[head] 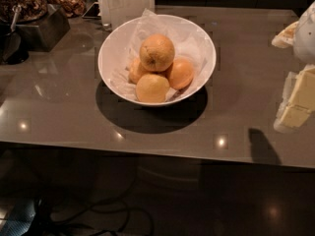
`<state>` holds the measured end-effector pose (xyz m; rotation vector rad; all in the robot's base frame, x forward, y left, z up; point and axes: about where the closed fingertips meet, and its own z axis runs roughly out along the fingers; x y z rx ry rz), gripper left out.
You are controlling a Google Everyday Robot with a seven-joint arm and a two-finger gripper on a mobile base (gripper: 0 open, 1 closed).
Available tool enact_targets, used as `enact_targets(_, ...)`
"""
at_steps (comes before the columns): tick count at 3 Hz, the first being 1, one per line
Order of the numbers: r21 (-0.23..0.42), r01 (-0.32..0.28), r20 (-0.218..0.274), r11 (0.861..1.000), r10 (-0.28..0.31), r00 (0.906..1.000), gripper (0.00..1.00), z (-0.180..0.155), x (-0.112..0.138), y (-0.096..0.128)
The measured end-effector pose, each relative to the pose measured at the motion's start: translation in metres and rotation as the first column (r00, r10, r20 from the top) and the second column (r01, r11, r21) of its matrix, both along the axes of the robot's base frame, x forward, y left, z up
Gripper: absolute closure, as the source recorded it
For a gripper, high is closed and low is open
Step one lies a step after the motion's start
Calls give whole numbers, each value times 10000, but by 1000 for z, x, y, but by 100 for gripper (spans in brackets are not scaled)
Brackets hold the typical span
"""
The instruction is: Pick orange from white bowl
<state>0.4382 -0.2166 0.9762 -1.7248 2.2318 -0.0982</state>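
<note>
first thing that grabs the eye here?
The white bowl in the middle of the glossy table, lined with paper and piled with fruit. The big dimpled orange sits on top of the pile. The gripper is at the right edge of the view, well apart from the bowl.

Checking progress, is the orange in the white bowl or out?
In: the orange sits atop other fruit in the white bowl; the gripper is at the right edge.
</note>
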Motion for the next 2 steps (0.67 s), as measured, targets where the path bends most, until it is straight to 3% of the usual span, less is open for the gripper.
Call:
enact_targets(1, 11, -7, 23, 10000, 7, 10000, 0, 1, 1, 0)
enact_targets(2, 648, -249, 225, 9976, 235, 9995, 0, 3, 23, 8)
